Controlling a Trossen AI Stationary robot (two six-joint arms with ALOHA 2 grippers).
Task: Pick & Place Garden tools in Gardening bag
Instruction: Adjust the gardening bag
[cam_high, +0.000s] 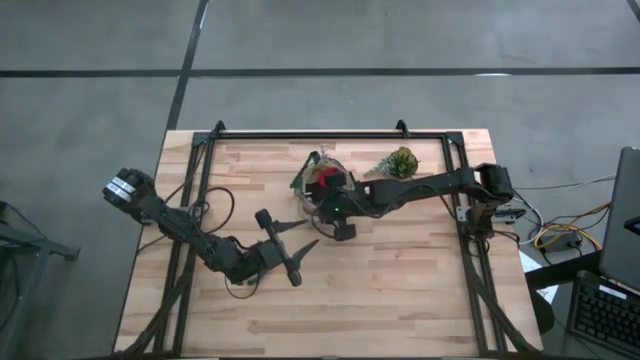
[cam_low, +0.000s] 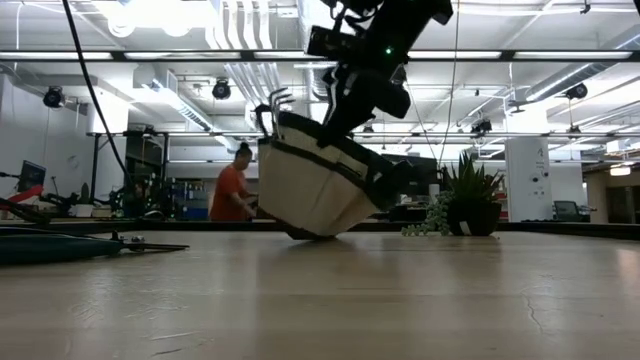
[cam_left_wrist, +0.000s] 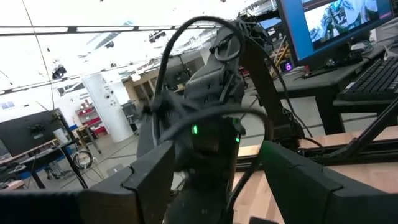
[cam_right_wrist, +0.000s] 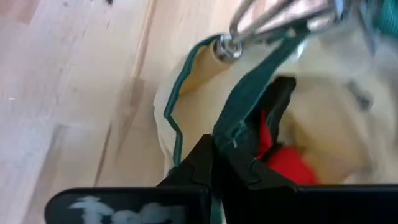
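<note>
The tan gardening bag (cam_high: 322, 182) with green trim stands tilted near the table's far middle. In the low view (cam_low: 315, 185) it rests only on one lower edge (cam_low: 305, 234). The rake's metal tines (cam_low: 275, 100) stick out of its top, and the rake also shows in the right wrist view (cam_right_wrist: 267, 22). A red piece (cam_right_wrist: 289, 168) and a dark piece (cam_right_wrist: 280, 99) lie inside. My right gripper (cam_high: 330, 200) is shut on the bag's rim. My left gripper (cam_high: 300, 242) is open and empty, left of and nearer than the bag. I cannot pick out the shears. My right gripper pinches the bag's green-trimmed rim (cam_right_wrist: 235, 140) between its two fingers, one inside the bag and one outside. It comes from above, slanting in from the table's right. The bag hangs tilted from the hold, one side raised and the lower edge on the table.
A small green plant (cam_high: 400, 162) stands just right of the bag near the far edge. A black frame (cam_high: 330, 133) runs along the table's far and side edges. Bare wood lies in front of the bag. A person (cam_low: 232, 190) shows in the room behind.
</note>
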